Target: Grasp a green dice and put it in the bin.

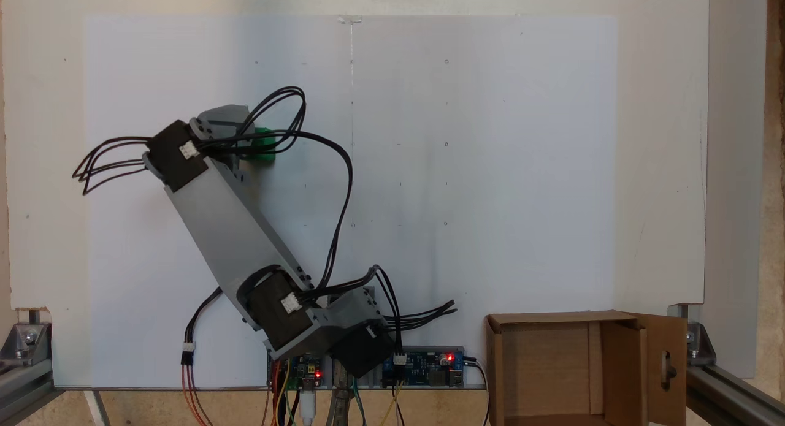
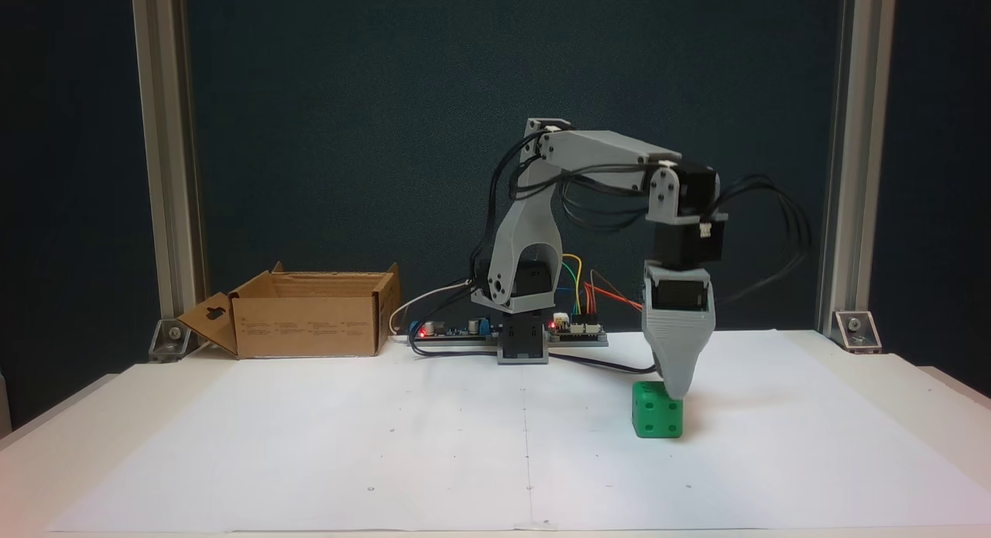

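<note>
The green dice [image 2: 655, 419] rests on the white paper, right of the arm's base in a fixed view. In the top-down fixed view the dice [image 1: 262, 149] peeks out from under the wrist and its black cables. My gripper [image 2: 678, 391] points straight down, and its grey wedge-shaped tip meets the dice's upper right corner. Only one jaw shows, the other lies behind it, so open or shut is unclear. The cardboard bin [image 2: 310, 329] stands open at the far left, its handle flap folded outward. From above, the bin [image 1: 622, 365] sits at the lower right.
Circuit boards with red lights [image 2: 577, 329] and coloured wires sit beside the arm's base [image 2: 522, 344]. Aluminium frame posts [image 2: 162, 174] stand at both back corners. The white paper sheet [image 2: 387, 445] covers most of the table between the dice and the bin.
</note>
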